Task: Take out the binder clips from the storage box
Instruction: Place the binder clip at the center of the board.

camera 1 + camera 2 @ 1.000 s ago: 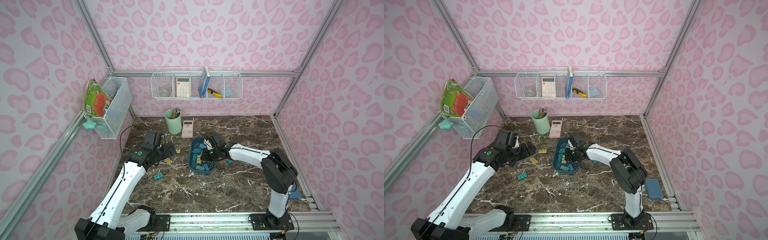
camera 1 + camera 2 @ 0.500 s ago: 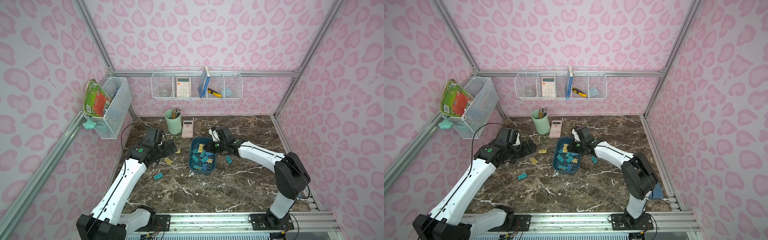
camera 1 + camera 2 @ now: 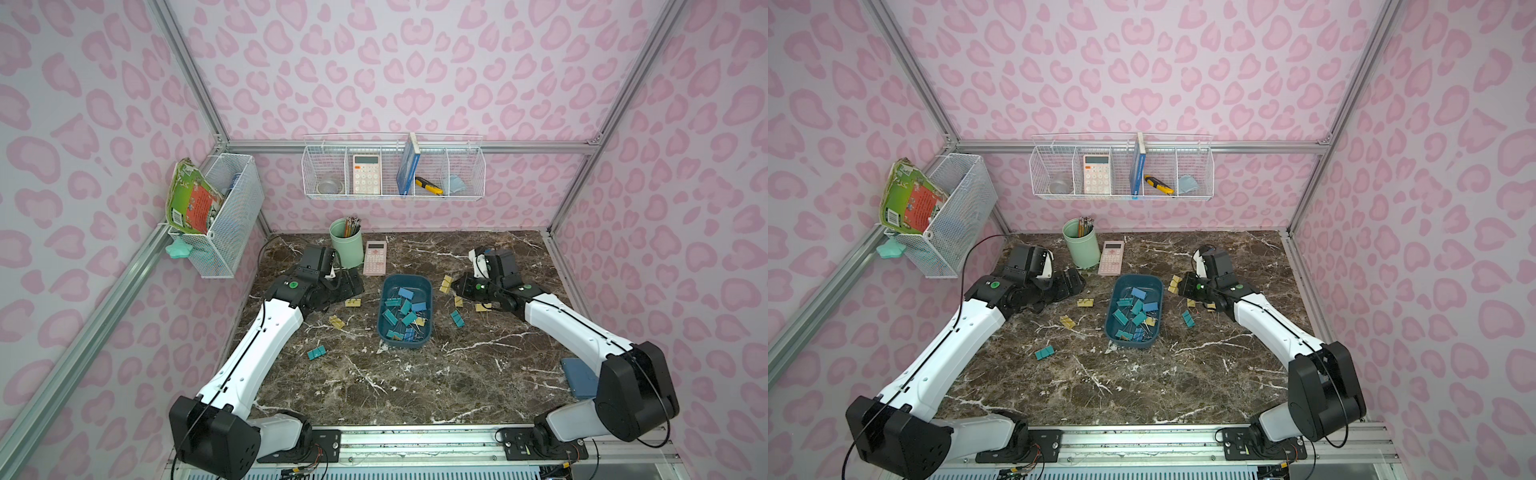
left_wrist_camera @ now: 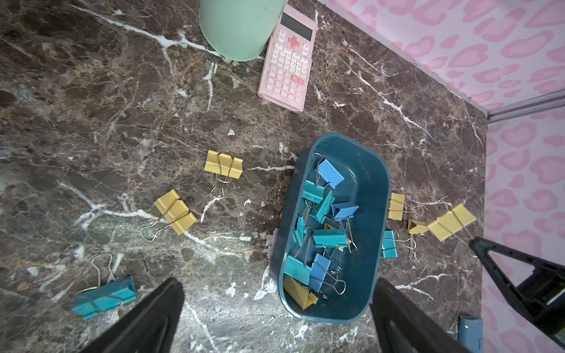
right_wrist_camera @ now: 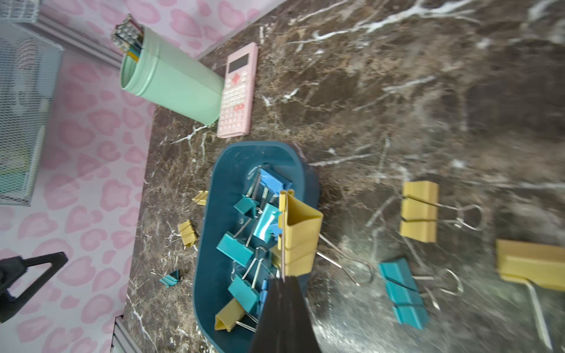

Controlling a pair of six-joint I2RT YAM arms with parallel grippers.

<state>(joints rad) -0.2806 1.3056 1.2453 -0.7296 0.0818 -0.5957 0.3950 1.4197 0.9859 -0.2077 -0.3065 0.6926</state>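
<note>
Storage box (image 3: 385, 291) sits mid-table, long axis pointing away from the robot. About ten binder clips (image 3: 405, 311) lie loose inside, mostly teal and blue, with a yellow one at the near end and handles tangled. The left wrist view shows the same pile (image 4: 321, 227).

Right gripper (image 3: 456, 286) is just off the box's right side, by its far corner. Its fingers are pinched together on the wire handle of a yellow clip (image 5: 301, 232), whose body sticks out past the fingertips. The left wrist view puts that clip (image 4: 452, 221) outside the box wall. It's clear of the table.

Left gripper (image 3: 355, 286) is off the box's left side, near the far end. Its fingers (image 4: 159, 302) are spread wide with nothing gripped.

Loose on the table left of the box:
- far-left yellow clip (image 3: 353, 303)
- second yellow clip (image 3: 336, 322)
- left teal clip (image 3: 316, 353), nearest the robot and well apart from the box

Right of the box:
- small yellow clip (image 3: 458, 301)
- right teal clip (image 3: 456, 318)
- outer yellow clip (image 3: 482, 306), by the right arm

Pink calculator (image 3: 375, 257) lies just beyond the box's far end, with the mint cup (image 3: 347, 245) beside it.
</note>
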